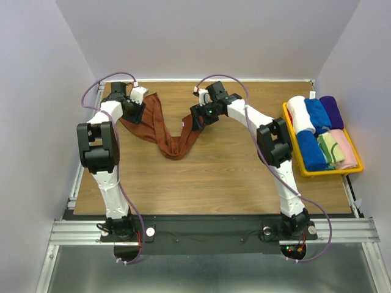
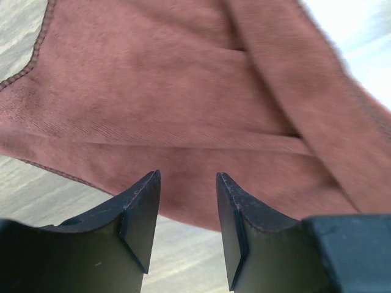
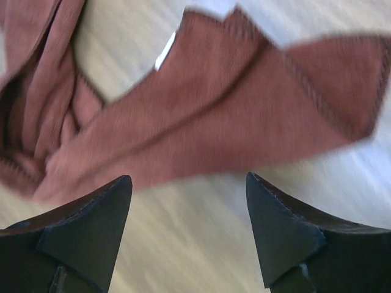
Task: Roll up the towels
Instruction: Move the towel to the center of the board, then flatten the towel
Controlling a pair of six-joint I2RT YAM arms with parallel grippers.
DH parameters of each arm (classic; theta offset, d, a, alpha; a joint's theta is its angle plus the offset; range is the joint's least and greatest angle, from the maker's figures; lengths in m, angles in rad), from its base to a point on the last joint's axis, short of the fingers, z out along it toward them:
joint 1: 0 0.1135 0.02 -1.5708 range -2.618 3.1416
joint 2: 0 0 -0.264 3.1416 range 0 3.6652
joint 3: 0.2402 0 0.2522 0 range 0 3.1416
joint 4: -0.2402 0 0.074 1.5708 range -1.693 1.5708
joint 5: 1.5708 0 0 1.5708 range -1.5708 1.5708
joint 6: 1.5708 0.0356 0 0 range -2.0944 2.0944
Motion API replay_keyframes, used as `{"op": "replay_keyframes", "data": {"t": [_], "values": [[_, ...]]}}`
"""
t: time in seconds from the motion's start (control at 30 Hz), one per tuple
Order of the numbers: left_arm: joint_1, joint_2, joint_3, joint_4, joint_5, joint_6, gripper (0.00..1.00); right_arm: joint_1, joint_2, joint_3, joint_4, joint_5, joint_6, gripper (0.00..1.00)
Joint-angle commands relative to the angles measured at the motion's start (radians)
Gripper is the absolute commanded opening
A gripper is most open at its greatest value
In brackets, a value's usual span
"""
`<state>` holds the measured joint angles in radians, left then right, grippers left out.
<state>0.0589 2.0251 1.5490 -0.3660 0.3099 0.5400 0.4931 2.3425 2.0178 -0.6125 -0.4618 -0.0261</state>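
Observation:
The rust-brown towel (image 1: 165, 137) lies bunched in a V on the wooden table (image 1: 214, 177), its two ends spread toward the back. My left gripper (image 1: 136, 117) hovers over the left end. In the left wrist view the left gripper (image 2: 188, 177) is open, with the towel (image 2: 183, 91) between and beyond the tips and bare table only lower down between the fingers. My right gripper (image 1: 190, 124) is over the right end. The right wrist view shows the right gripper (image 3: 189, 178) wide open, with the towel (image 3: 232, 116) ahead of the tips. A cream and green towel (image 1: 328, 146) lies rolled in the tray.
A yellow tray (image 1: 324, 173) at the right edge holds rolled towels: white (image 1: 300, 113), two blue (image 1: 317, 113), purple (image 1: 332, 110) and pink (image 1: 344, 148). Walls close in the back and sides of the table.

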Motion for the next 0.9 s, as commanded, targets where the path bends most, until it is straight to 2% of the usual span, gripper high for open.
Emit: {"op": "replay_keyframes", "data": {"t": [0.0, 0.17, 0.23, 0.27, 0.33, 0.37, 0.43, 0.47, 0.57, 0.7, 0.77, 0.83, 0.87], "values": [[-0.001, 0.032, 0.030, -0.011, -0.069, 0.003, 0.52, 0.028, 0.090, 0.114, 0.076, 0.046, 0.078, 0.80], [-0.001, -0.029, -0.093, -0.028, -0.066, 0.034, 0.51, 0.036, 0.127, 0.101, 0.088, 0.043, 0.101, 0.73], [-0.002, -0.054, -0.150, -0.037, -0.072, 0.038, 0.50, 0.038, 0.123, 0.055, 0.100, 0.032, 0.109, 0.55], [-0.001, -0.077, -0.167, -0.045, -0.077, 0.047, 0.50, 0.038, 0.120, 0.039, 0.102, 0.031, 0.109, 0.36], [0.002, -0.103, -0.205, -0.063, -0.095, 0.057, 0.48, 0.036, 0.088, -0.042, 0.102, 0.041, 0.088, 0.19], [0.004, -0.132, -0.245, -0.070, -0.098, 0.067, 0.46, 0.036, 0.034, -0.086, 0.102, 0.046, 0.062, 0.01], [0.007, -0.164, -0.286, -0.096, -0.103, 0.078, 0.40, 0.027, -0.040, -0.169, 0.103, 0.057, 0.035, 0.01], [0.007, -0.199, -0.328, -0.106, -0.106, 0.090, 0.35, 0.019, -0.120, -0.276, 0.103, 0.060, 0.034, 0.01], [0.010, -0.270, -0.416, -0.142, -0.100, 0.110, 0.27, -0.010, -0.275, -0.480, 0.102, 0.058, -0.037, 0.00], [0.009, -0.344, -0.516, -0.217, -0.043, 0.141, 0.22, -0.028, -0.414, -0.718, 0.102, 0.057, -0.101, 0.01], [0.009, -0.388, -0.553, -0.289, 0.030, 0.204, 0.23, -0.027, -0.488, -0.770, 0.064, 0.031, -0.145, 0.00], [0.009, -0.428, -0.567, -0.367, 0.087, 0.250, 0.33, -0.028, -0.526, -0.798, -0.005, 0.025, -0.198, 0.20], [0.009, -0.474, -0.564, -0.382, 0.136, 0.286, 0.42, -0.034, -0.576, -0.801, -0.019, 0.022, -0.208, 0.28]]}}
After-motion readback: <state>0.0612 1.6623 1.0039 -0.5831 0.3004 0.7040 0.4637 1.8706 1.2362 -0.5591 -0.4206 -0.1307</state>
